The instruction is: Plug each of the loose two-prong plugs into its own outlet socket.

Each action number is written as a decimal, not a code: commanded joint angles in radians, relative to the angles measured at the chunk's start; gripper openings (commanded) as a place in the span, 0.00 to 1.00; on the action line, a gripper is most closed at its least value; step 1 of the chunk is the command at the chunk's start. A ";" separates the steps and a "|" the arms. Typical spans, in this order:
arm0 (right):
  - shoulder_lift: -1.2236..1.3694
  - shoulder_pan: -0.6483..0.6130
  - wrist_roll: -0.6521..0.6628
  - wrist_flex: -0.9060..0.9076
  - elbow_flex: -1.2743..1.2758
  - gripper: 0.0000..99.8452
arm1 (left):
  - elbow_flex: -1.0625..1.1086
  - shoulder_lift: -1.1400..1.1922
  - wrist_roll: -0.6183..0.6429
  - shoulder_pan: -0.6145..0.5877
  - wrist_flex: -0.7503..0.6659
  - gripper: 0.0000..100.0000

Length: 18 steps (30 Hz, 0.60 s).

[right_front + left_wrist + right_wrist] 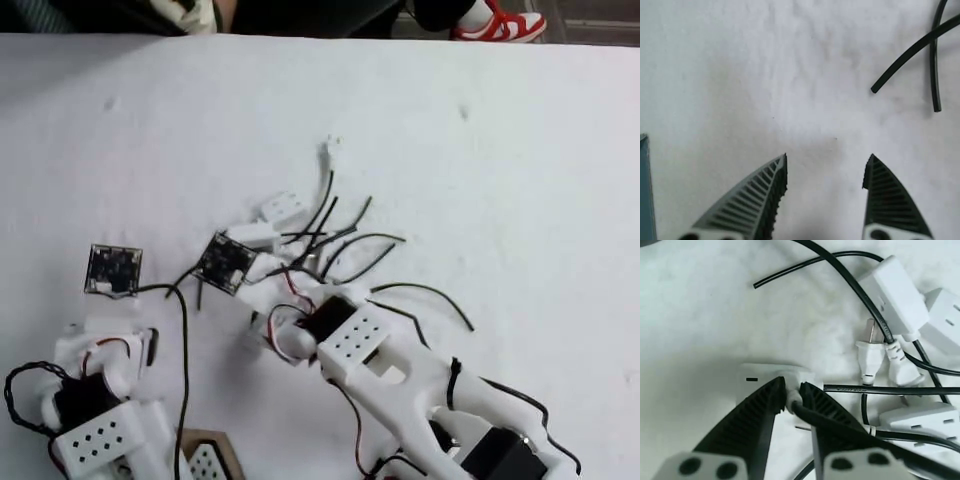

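My right gripper (792,390) is shut on a white two-prong plug (793,399) with a black cable, holding it against a white outlet block (757,382). Beyond it a loose white plug (869,357) lies with its metal prongs bare, next to a second plug (901,369) on a black cable. More white outlet blocks (895,290) (920,417) lie around them. In the high view the right arm (400,380) ends at the tangle of cables and outlets (285,208). My left gripper (828,157) is open over bare table, with nothing between its fingers.
Loose black cable ends (900,65) lie past the left gripper. Two dark square camera boards sit on the wrists of the two arms. Black cables (430,295) trail to the right of the pile. The left arm (100,410) sits at the near left.
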 commanded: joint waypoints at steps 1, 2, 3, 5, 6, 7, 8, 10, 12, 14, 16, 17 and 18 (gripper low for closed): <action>0.030 0.035 0.011 0.035 0.049 0.02 | -0.005 -0.008 0.002 0.007 -0.020 0.25; 0.028 0.033 0.009 0.033 0.049 0.02 | -0.005 -0.008 0.002 0.007 -0.020 0.25; 0.028 0.033 0.009 0.033 0.046 0.02 | -0.005 -0.008 0.002 0.007 -0.020 0.25; 0.024 0.033 0.008 0.036 0.018 0.02 | -0.005 -0.008 0.002 0.007 -0.020 0.25; 0.013 0.033 0.008 0.039 0.002 0.02 | -0.005 -0.008 0.002 0.007 -0.020 0.25; -0.002 0.035 0.008 0.041 -0.011 0.02 | -0.005 -0.008 0.002 0.007 -0.020 0.25; -0.024 0.036 0.008 0.041 -0.023 0.02 | -0.005 -0.008 0.002 0.007 -0.020 0.25; -0.085 0.035 0.008 0.064 -0.048 0.02 | -0.003 -0.008 0.002 0.007 -0.020 0.25; -0.157 0.035 0.005 0.117 -0.092 0.02 | -0.003 -0.008 0.002 0.007 -0.020 0.25; -0.228 0.039 -0.041 0.176 -0.150 0.02 | -0.003 -0.008 0.002 0.007 -0.020 0.25; -0.278 0.053 -0.069 0.226 -0.215 0.02 | -0.003 -0.008 0.002 0.007 -0.020 0.25; -0.298 0.064 -0.069 0.246 -0.247 0.02 | -0.003 -0.008 0.002 0.007 -0.020 0.25; -0.309 0.076 -0.069 0.263 -0.281 0.02 | -0.003 -0.008 0.002 0.007 -0.020 0.25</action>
